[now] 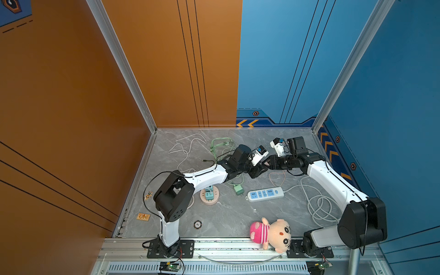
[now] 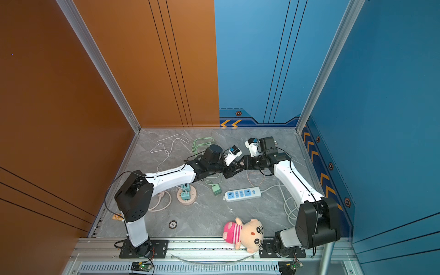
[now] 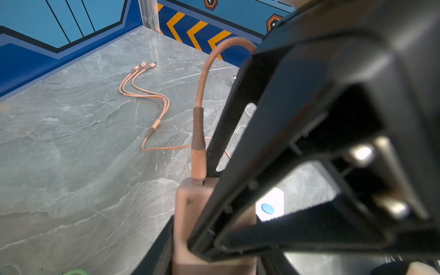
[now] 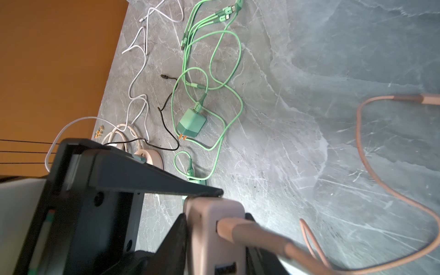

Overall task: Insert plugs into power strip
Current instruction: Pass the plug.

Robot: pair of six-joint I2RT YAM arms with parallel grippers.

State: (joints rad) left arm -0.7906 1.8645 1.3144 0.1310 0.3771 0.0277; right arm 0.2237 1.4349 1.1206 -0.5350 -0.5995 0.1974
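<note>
Pink plug (image 1: 266,164) hangs clear of the grey marble table (image 1: 226,214), held where the left gripper (image 1: 263,167) and right gripper (image 1: 269,163) meet tip to tip in both top views; little of it shows between the black fingers. Nearer the arm bases lies the white power strip (image 1: 265,194), blue sockets facing up, with a mint green plug (image 1: 238,189) on its side just beside it and two teal plugs (image 1: 209,196) standing in a round pinkish socket disc (image 1: 209,202) farther toward the left arm. A plush doll (image 1: 271,234) lies at the table's front edge. In the left wrist view the pink plug (image 3: 185,221) sits close to the camera, its pink cable (image 3: 202,95) leaving the end face and arching away, while a hollow black finger (image 3: 257,154) of the right gripper presses against its side; through that finger's opening shows the strip's switch end (image 3: 269,207). In the right wrist view the right gripper's two fingers (image 4: 176,238) flank the plug (image 4: 209,226) and touch opposite sides, a narrow clamp, and one finger (image 4: 166,176) of the left gripper lies flat on another face, so both grippers hold it, though the left's opposing finger is hidden. The green plug (image 4: 191,125) rests on the table among its looped cable (image 4: 238,95), prongs bare.
</note>
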